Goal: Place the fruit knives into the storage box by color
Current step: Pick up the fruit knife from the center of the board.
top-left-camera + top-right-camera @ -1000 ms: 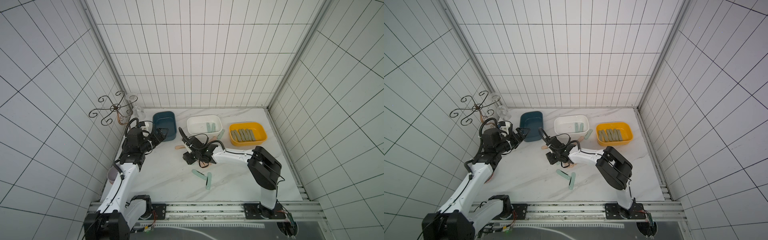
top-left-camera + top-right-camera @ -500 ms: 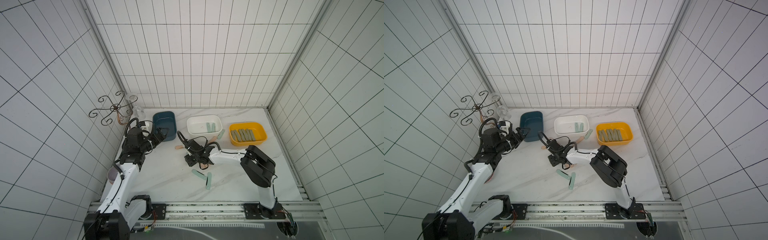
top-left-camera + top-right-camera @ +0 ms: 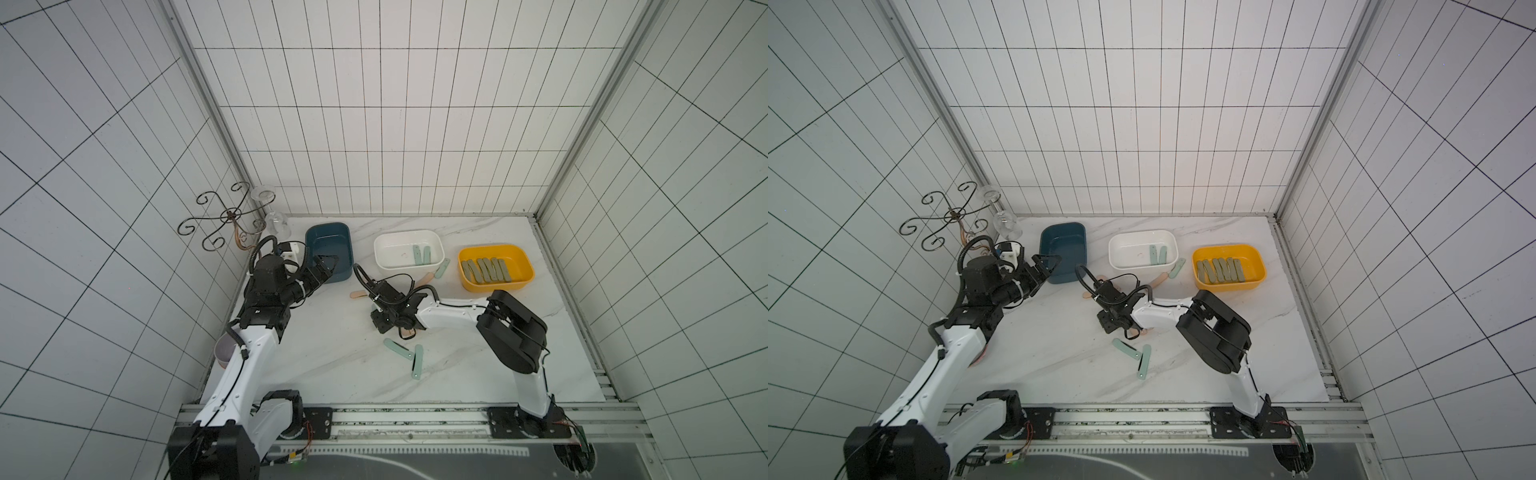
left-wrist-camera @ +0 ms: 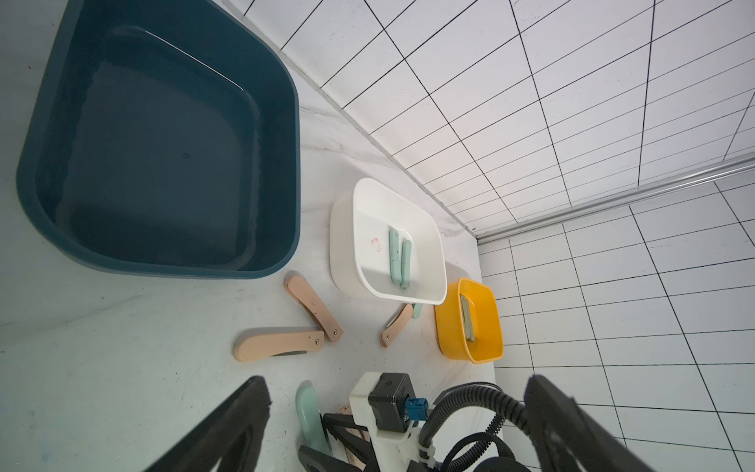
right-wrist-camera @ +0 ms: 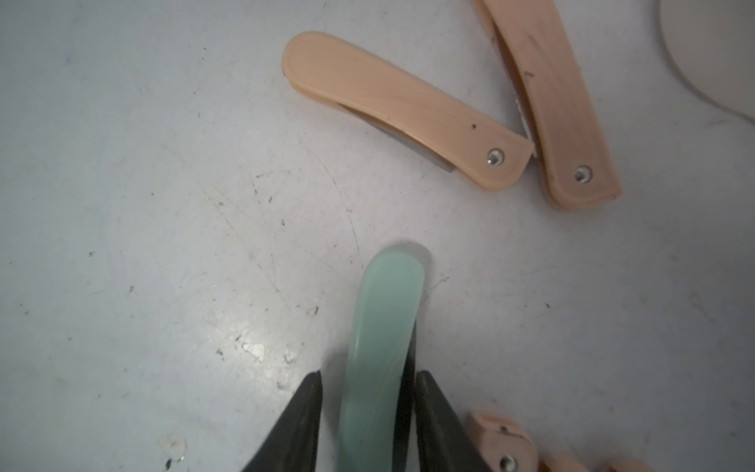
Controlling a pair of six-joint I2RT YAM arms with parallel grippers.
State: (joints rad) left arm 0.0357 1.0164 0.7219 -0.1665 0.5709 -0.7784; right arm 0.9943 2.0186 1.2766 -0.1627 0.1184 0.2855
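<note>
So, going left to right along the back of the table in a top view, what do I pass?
wire rack → blue box → white box → yellow box

In the right wrist view the mint-green knife is showing blurred and running off the picture's edge between the fingers of the right hand; whether they are pinching it is not showing. The scratched peach knife, a peach stub and a pale curved rim are being cropped there too. In both top views the right arm is partly covering peach knives beneath it. In the left wrist view the yellow box wall is hiding most of the olive-grey knives
</note>
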